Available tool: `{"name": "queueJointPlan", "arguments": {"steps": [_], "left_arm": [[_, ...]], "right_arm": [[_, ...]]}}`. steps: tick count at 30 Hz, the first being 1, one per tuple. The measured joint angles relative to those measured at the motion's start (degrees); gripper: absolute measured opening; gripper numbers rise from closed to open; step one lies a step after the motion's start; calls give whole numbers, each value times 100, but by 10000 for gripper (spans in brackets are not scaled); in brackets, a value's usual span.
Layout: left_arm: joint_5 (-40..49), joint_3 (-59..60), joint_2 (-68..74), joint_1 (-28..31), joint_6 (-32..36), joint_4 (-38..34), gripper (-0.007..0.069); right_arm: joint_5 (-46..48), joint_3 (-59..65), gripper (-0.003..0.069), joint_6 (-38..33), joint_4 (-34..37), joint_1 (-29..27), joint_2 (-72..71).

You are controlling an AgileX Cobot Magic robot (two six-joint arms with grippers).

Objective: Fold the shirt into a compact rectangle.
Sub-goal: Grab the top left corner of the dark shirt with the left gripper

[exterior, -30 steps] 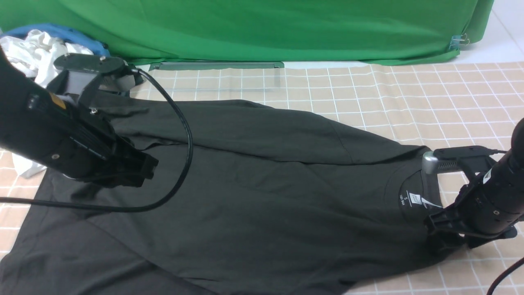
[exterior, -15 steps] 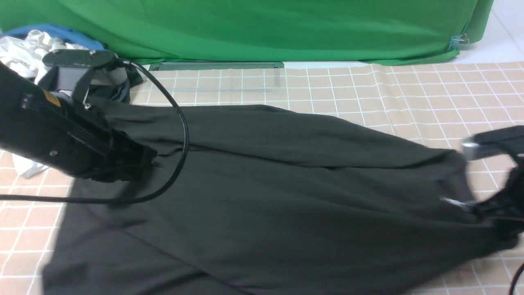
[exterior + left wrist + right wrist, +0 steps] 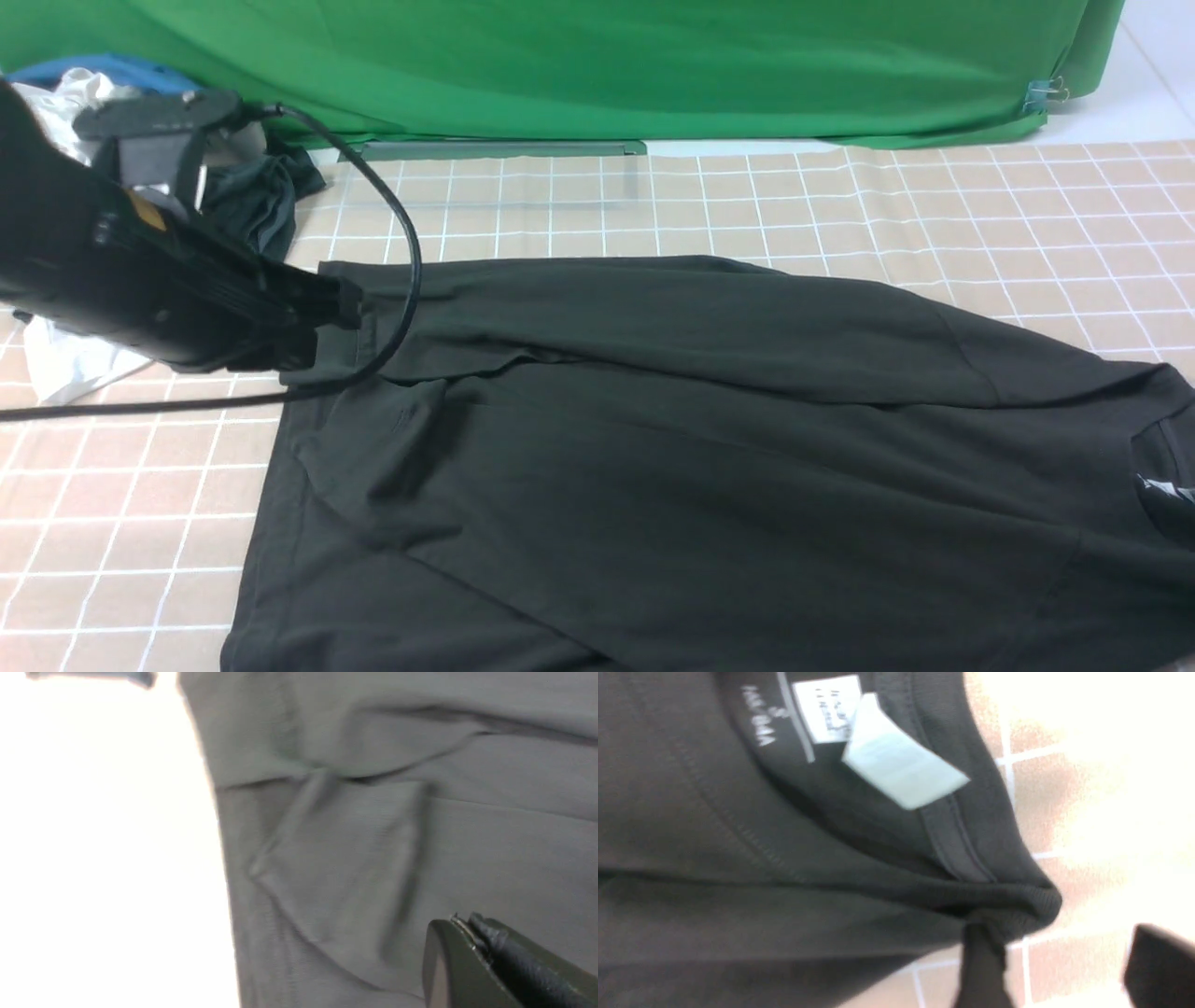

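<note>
The black shirt (image 3: 672, 448) lies spread on the checked cloth, its hem to the left and its collar (image 3: 1162, 457) at the right border of the front view. My left gripper (image 3: 341, 313) hovers at the hem's far corner, and in its wrist view the fingertips (image 3: 462, 926) are pressed together above the fabric (image 3: 355, 858). Whether cloth is pinched between them is unclear. My right gripper (image 3: 1059, 952) is outside the front view. Its fingers (image 3: 980, 961) stand wide apart over the tablecloth, one touching the collar rim (image 3: 1041, 900). The white neck label (image 3: 896, 770) sticks up. The chest print is hidden.
White and blue garments (image 3: 65, 84) are heaped at the back left, with a dark grey garment (image 3: 257, 201) beside them and a white cloth (image 3: 65, 359) under my left arm. The arm's black cable (image 3: 411, 280) loops over the hem. A green backdrop (image 3: 597, 65) closes the back.
The shirt has slid well to the right, baring tablecloth at the left. My right arm has gone out of the front view to the right. My left gripper has moved toward the back, now over the hem.
</note>
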Motion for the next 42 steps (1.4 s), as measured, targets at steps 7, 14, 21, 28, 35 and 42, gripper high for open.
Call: {"name": "queueJointPlan", "arguments": {"steps": [7,14,21,28,35,42], "left_arm": [[-531,-19,1122,1048,-189,-56,22],[-1389,-61,1955,1140,150,-280,156],[-2047,-67,2384,1140,646,-869,375],[-2485,-67,2446,1140,1320,-1520,472],[-2605,-76,2650,1140,1779,-1775,405],[-2605,-76,2652,1140,1905,-2025,267]], "right_arm": [[111,0,470,-8,383,716,-1084],[29,0,449,-3,613,1916,-1858],[8,0,449,132,654,2823,-1916],[-227,0,449,298,712,3403,-1924],[-340,0,449,334,750,3453,-1924],[-346,0,449,341,758,3453,-1924]]}}
